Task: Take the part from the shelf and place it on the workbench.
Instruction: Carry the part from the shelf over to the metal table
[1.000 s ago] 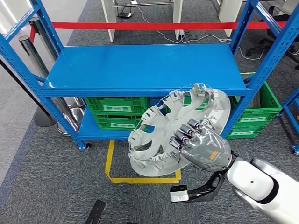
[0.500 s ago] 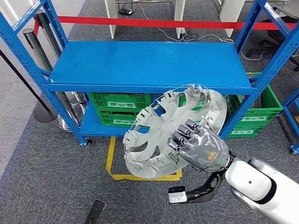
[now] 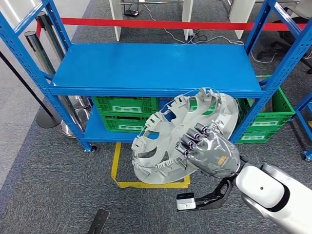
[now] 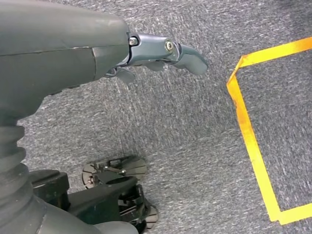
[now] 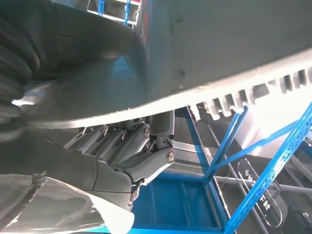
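Even overhead light is filling a sharp head view, glare is shining on the blue shelf point(image 3: 154, 66) toward nine o'clock, while the right wrist view is blowing out white at three o'clock, its near surfaces blurring darkly.

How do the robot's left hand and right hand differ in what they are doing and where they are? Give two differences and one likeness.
The right hand grips the grey wheel cover; the left hand holds nothing. The right hand is raised in front of the blue shelf; the left hand hangs over the grey carpet near the yellow tape. Both hands are grey.
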Robot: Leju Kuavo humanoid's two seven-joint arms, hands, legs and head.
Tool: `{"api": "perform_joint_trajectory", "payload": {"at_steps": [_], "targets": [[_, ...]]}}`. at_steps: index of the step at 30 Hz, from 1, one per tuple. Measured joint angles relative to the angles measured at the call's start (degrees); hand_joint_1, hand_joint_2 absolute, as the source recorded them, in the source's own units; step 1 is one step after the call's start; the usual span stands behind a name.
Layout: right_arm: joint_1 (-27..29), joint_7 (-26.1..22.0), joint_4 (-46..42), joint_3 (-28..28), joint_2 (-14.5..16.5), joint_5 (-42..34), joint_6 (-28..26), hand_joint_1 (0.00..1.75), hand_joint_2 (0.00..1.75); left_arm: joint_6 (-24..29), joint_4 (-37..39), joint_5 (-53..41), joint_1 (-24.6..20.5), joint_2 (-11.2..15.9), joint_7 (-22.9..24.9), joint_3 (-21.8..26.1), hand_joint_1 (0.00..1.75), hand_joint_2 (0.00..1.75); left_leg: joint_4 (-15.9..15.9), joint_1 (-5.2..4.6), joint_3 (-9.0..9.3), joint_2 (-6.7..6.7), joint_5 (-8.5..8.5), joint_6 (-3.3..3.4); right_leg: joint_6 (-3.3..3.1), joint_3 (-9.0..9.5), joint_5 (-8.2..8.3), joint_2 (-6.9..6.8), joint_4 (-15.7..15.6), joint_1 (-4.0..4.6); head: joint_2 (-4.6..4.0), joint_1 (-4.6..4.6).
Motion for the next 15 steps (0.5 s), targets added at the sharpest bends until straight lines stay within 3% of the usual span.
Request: {"api": "perform_joint_trajectory", "payload": {"at_steps": [15], "targets": [[-0.1, 0.12, 0.0, 0.0, 0.01, -0.48, -0.03, 1.75, 1.75, -0.17, 0.0, -0.68, -0.04, -0.01, 0.95, 0.07, 0.0, 1.75, 0.11, -0.05, -0.11, 0.0, 0.03, -0.01, 0.06, -0.14, 0.06, 0.0, 0.08, -0.04, 0.0, 0.0]]}}
